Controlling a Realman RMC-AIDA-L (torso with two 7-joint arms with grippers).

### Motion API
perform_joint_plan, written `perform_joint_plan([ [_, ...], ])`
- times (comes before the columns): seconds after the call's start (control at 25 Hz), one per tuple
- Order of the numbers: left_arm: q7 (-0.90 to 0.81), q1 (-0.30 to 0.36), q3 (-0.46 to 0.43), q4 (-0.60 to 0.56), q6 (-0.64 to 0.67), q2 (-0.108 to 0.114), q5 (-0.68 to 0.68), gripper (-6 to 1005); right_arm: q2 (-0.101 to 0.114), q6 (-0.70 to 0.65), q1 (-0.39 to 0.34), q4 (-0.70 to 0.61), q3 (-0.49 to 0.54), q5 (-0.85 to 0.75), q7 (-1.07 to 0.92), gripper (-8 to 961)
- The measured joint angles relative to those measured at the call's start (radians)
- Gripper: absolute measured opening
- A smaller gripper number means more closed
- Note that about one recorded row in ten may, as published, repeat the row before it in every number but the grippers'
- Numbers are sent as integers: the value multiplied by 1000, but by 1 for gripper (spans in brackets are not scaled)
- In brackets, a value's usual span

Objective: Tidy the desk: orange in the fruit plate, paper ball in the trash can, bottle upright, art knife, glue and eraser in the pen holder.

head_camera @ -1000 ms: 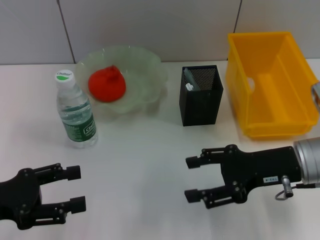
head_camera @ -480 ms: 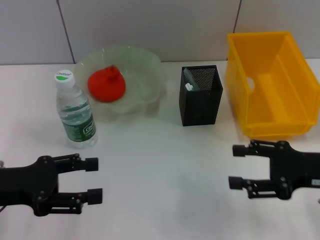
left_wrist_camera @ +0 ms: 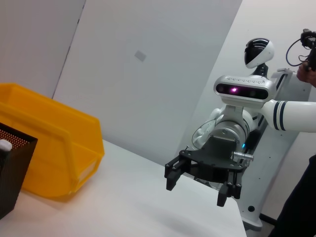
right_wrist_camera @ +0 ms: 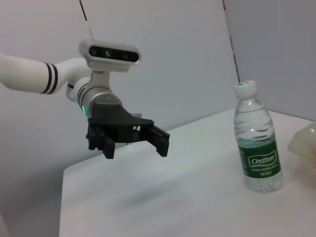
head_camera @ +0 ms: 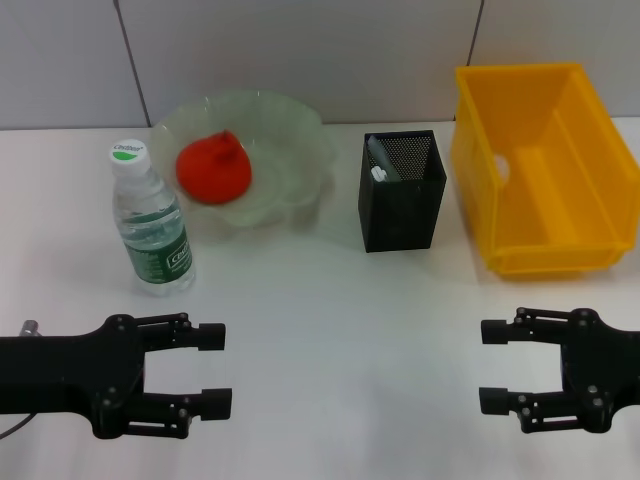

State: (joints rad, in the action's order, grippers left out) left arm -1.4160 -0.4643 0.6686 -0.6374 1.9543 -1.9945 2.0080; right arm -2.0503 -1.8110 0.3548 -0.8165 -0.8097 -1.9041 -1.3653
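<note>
The orange (head_camera: 213, 168) lies in the glass fruit plate (head_camera: 296, 128) at the back left. In front of the plate the bottle (head_camera: 150, 225) (right_wrist_camera: 256, 148) stands upright. The black mesh pen holder (head_camera: 402, 192) (left_wrist_camera: 12, 168) holds a grey-white stick, the glue (head_camera: 378, 157); art knife and eraser are hidden. The yellow trash can (head_camera: 540, 170) (left_wrist_camera: 49, 148) stands at the back right. The paper ball is partly in view inside it. My left gripper (head_camera: 226, 370) (right_wrist_camera: 136, 148) hovers open near the front left. Open too, my right gripper (head_camera: 482, 366) (left_wrist_camera: 196, 190) is at the front right. Neither holds anything.
A bare white tabletop (head_camera: 340, 330) spreads between the two grippers and the row of objects behind. A grey tiled wall (head_camera: 300, 50) closes the back.
The right gripper has drawn back toward the front right corner. The left gripper has slid to the right, further into view. The objects have not moved.
</note>
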Motion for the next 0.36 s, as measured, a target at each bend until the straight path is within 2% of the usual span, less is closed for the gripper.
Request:
perform_joint_plan([
  [0.36, 3, 8, 0, 1, -4, -10, 2, 829, -8, 0, 0, 2, 1, -4, 2, 796],
])
